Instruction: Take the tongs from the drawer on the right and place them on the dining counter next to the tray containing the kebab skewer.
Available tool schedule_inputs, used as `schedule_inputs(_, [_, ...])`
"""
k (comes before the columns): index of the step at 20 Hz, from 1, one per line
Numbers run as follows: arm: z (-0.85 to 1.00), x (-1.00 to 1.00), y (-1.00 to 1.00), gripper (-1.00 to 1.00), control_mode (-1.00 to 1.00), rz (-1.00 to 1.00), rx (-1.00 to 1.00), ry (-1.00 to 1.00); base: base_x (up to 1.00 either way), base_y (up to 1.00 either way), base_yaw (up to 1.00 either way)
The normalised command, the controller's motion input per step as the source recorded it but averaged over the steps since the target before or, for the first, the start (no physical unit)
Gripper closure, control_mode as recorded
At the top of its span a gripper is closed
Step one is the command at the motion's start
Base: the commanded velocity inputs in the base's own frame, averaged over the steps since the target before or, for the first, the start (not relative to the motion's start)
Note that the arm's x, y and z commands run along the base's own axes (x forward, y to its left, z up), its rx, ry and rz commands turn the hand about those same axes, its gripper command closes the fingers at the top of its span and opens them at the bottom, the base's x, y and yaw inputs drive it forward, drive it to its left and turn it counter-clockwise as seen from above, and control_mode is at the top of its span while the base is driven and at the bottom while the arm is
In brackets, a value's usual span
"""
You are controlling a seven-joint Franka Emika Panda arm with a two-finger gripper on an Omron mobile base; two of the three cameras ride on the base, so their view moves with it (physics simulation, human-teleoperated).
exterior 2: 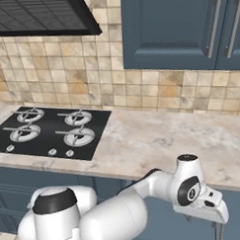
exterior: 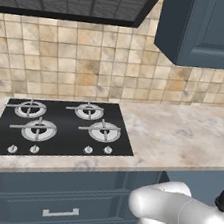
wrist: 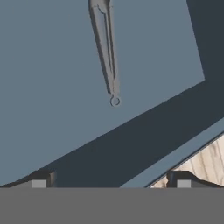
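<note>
We are looking down into the open drawer (wrist: 65, 109) through the hand view, and the tongs (wrist: 106, 48) are lying flat on its blue-grey floor. Their two thin arms are running up toward the top edge of that view, where they spread a little (the far ends are getting cut off there), and they are meeting at the joined end, which carries a small ring pointing toward the drawer's front wall. That front wall is showing as a paler blue strip past a band of shadow, and beyond it a patch of wood floor (wrist: 210, 162) is peeking in.

The gripper (wrist: 111, 180) is hanging above the drawer with its fingers spread about as wide as they go, one tip (wrist: 40, 180) to each side, and nothing is sitting between them. It is not touching the tongs; the ringed end is lying well apart from the tips, between them and the drawer's far side.

In the right base view we are seeing the arm (exterior 2: 159, 189) reaching low in front of the navy cabinets, right of the hob (exterior 2: 48, 132), below the edge of the worktop (exterior 2: 162, 140).
</note>
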Motion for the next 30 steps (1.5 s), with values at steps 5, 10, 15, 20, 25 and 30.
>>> schedule_inputs(5, [0.00, 0.00, 0.00, -1.00, -1.00, 0.12, 0.13, 0.10, 0.00, 0.00, 0.00])
schedule_inputs(10, [-0.06, 0.03, 0.00, -1.00, -1.00, 0.09, 0.05, 0.06, 0.00, 0.00, 0.00])
schedule_inputs(15, [-0.12, 0.05, 0.00, -1.00, -1.00, 0.07, 0.03, 0.00, 0.00, 0.00, 0.00])
schedule_inputs(20, [-0.19, 0.03, 0.00, -1.00, -1.00, 0.06, 0.04, 0.00, 0.00, 0.00, 0.00])
schedule_inputs(25, [-0.11, 0.06, 0.00, -1.00, -1.00, 0.04, 0.08, 0.00, 0.00, 0.00, 0.00])
schedule_inputs(30, [-0.06, 0.03, 0.00, -1.00, -1.00, 0.04, 0.08, 0.00, 0.00, 0.00, 0.00])
